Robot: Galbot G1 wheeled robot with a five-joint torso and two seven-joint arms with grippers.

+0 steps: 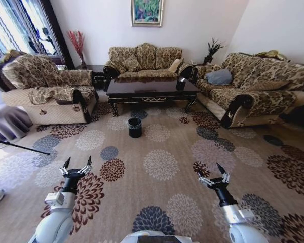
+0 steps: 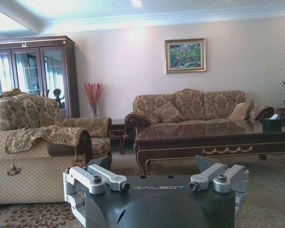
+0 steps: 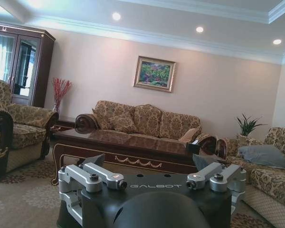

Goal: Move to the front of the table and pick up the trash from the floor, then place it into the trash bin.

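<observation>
Beige flower-medallion carpet (image 1: 162, 147) stretches ahead to the small round black trash bin (image 1: 135, 127) before the glossy dark coffee table (image 1: 152, 90), while left gripper (image 1: 76, 165) and right gripper (image 1: 219, 173) both hover high, fingers spread and empty.

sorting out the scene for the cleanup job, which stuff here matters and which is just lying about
For the job:
table
bin
carpet
left gripper and right gripper, both high over the carpet, fingers open

Just lying about:
sofas
grey cushion
painting
red twigs in a vase
plant
</observation>
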